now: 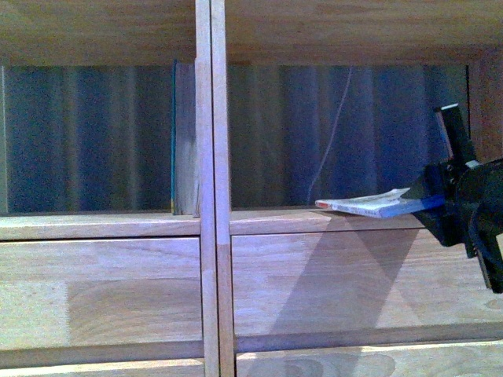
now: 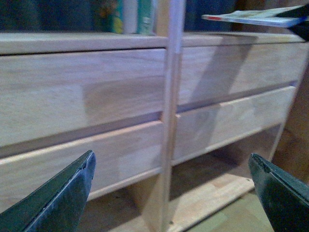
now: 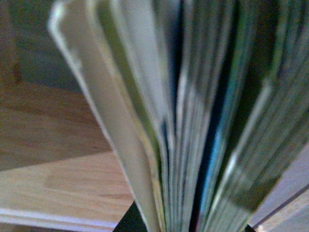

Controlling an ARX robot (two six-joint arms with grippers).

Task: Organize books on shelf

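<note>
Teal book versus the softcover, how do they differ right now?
The teal book stands upright against the left side of the divider; the softcover is horizontal, to the right of it. The teal book is free; the right claw grips the softcover. Both are thin.

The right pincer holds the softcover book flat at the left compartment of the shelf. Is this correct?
Not quite. The front view shows the right pincer holding the softcover book flat at the right compartment of the shelf, not the left.
</note>
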